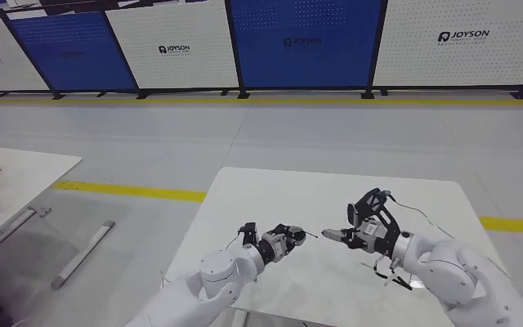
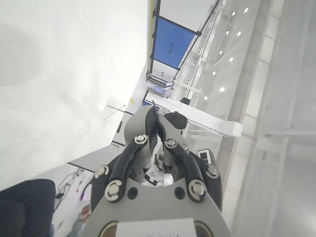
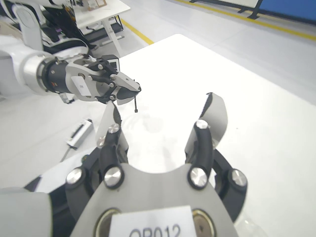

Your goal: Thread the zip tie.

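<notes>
A thin black zip tie (image 3: 135, 103) is pinched in my left gripper (image 3: 134, 88), and its free end hangs down below the fingertips. From above, the left gripper (image 1: 296, 235) hovers over the white table (image 1: 343, 192) near its front, with the zip tie (image 1: 310, 235) poking out toward the right arm. In its own wrist view the left gripper (image 2: 154, 120) has its pads pressed together on a black strip. My right gripper (image 3: 161, 102) is open, its fingers spread wide, a short gap away and facing the left one (image 1: 333, 235).
Black cables (image 1: 392, 276) hang under the right wrist. A small white and black bar (image 3: 79, 132) lies below the left arm. A second white table (image 3: 103, 8) with cardboard boxes stands off to the side. Blue and white panels (image 1: 302, 41) line the far floor.
</notes>
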Tool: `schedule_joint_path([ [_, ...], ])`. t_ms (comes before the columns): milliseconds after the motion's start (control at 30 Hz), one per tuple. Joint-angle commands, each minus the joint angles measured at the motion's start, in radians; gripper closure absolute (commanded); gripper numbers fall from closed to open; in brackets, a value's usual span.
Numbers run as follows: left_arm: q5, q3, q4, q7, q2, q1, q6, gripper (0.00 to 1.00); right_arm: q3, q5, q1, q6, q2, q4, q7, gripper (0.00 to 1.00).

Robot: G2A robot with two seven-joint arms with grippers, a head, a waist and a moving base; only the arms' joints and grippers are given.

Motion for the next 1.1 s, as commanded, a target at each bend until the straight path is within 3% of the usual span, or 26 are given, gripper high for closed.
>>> schedule_joint_path([
  [0, 0.095, 0.013, -0.001, 0.017, -0.001, 0.014, -0.035, 1.0, -0.003, 0.119, 0.004, 0.008, -0.003, 0.037, 0.084, 0.0],
  [33, 0.13, 0.022, 0.001, 0.025, -0.003, 0.023, -0.057, 1.0, -0.01, 0.181, 0.025, -0.011, -0.006, 0.053, 0.151, 0.0],
  [133, 0.157, 0.036, 0.007, 0.032, -0.01, 0.033, -0.082, 1.0, -0.013, 0.194, 0.031, -0.019, -0.007, 0.059, 0.166, 0.0],
  [533, 0.169, 0.034, 0.01, 0.041, -0.011, 0.033, -0.095, 1.0, -0.012, 0.216, 0.023, -0.02, -0.008, 0.063, 0.155, 0.0],
  [733, 0.3, 0.042, 0.006, 0.104, -0.02, 0.056, -0.181, 1.0, 0.019, 0.615, 0.05, -0.026, -0.021, 0.194, 0.303, 0.0],
  [867, 0.374, 0.054, -0.006, 0.129, -0.026, 0.076, -0.205, 1.0, 0.001, 0.751, 0.078, -0.026, -0.043, 0.284, 0.39, 0.0],
  [1067, 0.395, 0.054, -0.019, 0.14, -0.037, 0.085, -0.197, 1.0, -0.073, 0.836, 0.145, -0.026, -0.098, 0.433, 0.463, 0.0],
])
